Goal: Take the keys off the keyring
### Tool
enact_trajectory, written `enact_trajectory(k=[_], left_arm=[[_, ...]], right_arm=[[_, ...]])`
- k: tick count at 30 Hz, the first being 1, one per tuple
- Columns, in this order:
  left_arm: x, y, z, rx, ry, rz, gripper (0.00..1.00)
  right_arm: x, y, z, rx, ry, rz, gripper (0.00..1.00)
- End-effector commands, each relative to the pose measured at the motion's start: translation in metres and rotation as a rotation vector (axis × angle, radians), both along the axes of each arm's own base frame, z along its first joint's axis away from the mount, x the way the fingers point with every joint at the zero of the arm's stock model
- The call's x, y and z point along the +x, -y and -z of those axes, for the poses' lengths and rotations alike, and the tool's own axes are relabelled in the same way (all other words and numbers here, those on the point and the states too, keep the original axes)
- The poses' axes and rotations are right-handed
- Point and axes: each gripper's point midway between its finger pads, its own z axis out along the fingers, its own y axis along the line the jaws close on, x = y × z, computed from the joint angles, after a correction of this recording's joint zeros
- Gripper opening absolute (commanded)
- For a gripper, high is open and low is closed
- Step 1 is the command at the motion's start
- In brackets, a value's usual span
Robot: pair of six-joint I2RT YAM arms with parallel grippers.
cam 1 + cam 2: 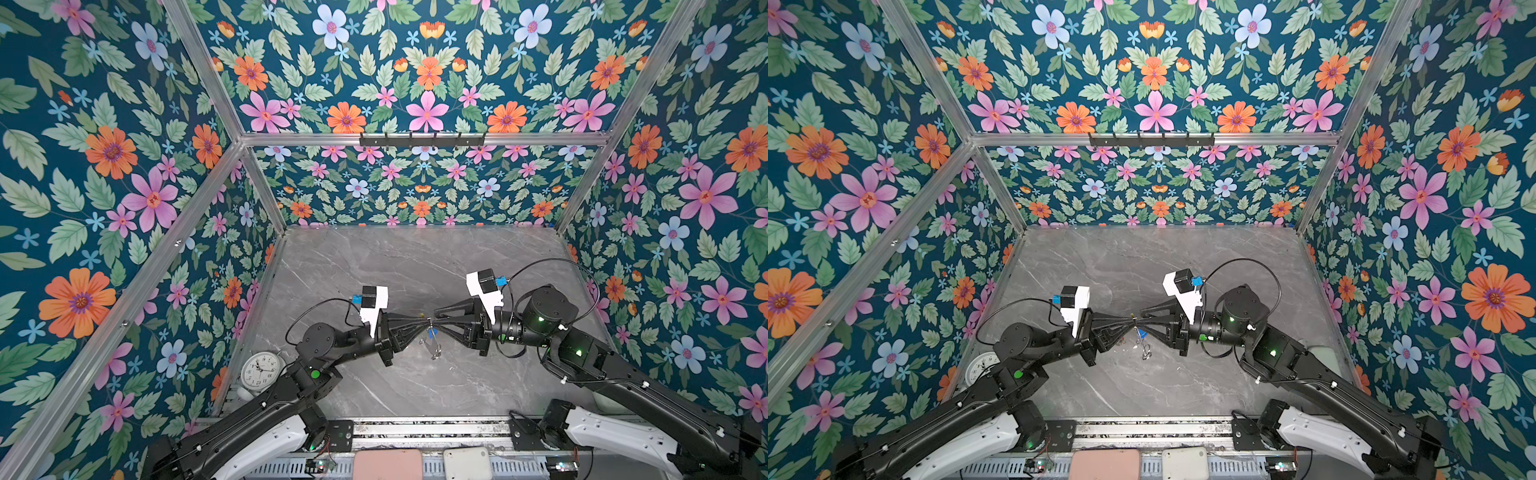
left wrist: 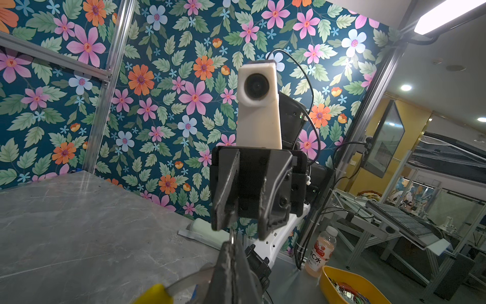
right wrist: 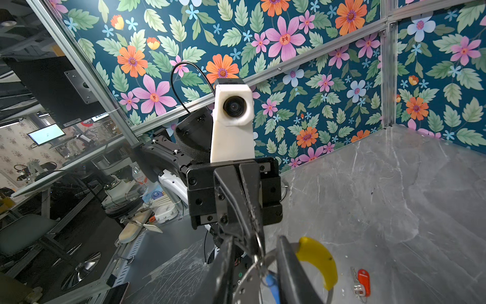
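Two grippers meet tip to tip above the middle of the grey table (image 1: 374,270) in both top views. The left gripper (image 1: 426,323) is closed and pinches the keyring (image 1: 1145,349), which hangs under the meeting point. The right gripper (image 1: 435,318) has its jaws a little apart, and I cannot tell if its pads touch the ring.

From the top, the ring is only a thin pale shape with the blue key (image 1: 434,333) on it. The right wrist view shows much more: the yellow segment (image 3: 319,260) of the ring curves beside one right finger (image 3: 292,271), and a small loop (image 3: 259,247) sits between the two fingers. Only this view shows clearly the red key (image 3: 363,283), which lies alone on the table, apart from the ring. I cannot make it out in the top views.

The left wrist view shows the right jaws from the front, standing apart. There the yellow segment (image 2: 155,296) is cut off by the frame edge, and the left fingers (image 2: 231,268) hide the gripped spot. The blue key (image 3: 272,285) is mostly covered by the left fingers.
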Motion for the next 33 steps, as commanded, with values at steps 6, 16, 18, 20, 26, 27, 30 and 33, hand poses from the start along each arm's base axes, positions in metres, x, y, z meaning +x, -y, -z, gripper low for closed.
enact_trajectory(k=[6, 16, 18, 20, 26, 27, 30, 33], left_arm=[[-0.001, -0.004, -0.010, -0.039, 0.029, -0.013, 0.00], [0.002, -0.001, -0.008, -0.028, 0.015, -0.013, 0.00], [0.002, -0.001, -0.007, -0.022, 0.010, -0.012, 0.13], [0.002, -0.001, -0.006, -0.017, 0.004, -0.012, 0.25], [-0.002, 0.003, 0.001, 0.035, -0.028, 0.026, 0.42], [-0.002, 0.004, 0.004, 0.049, -0.037, 0.032, 0.43], [-0.004, 0.008, 0.009, 0.098, -0.064, 0.059, 0.43], [-0.007, 0.011, 0.013, 0.149, -0.085, 0.081, 0.41]], right_arm=[[-0.001, 0.000, 0.002, 0.004, -0.007, -0.005, 0.14], [-0.002, 0.003, 0.004, -0.011, -0.006, 0.002, 0.00], [-0.002, 0.003, 0.005, -0.018, -0.013, 0.003, 0.00], [-0.004, 0.003, 0.005, -0.024, -0.017, -0.005, 0.00], [-0.012, 0.007, 0.009, -0.077, -0.016, -0.036, 0.00], [-0.013, 0.007, 0.011, -0.094, -0.015, -0.039, 0.00], [-0.017, 0.009, 0.015, -0.145, -0.012, -0.062, 0.00], [-0.022, 0.010, 0.019, -0.201, -0.011, -0.087, 0.00]])
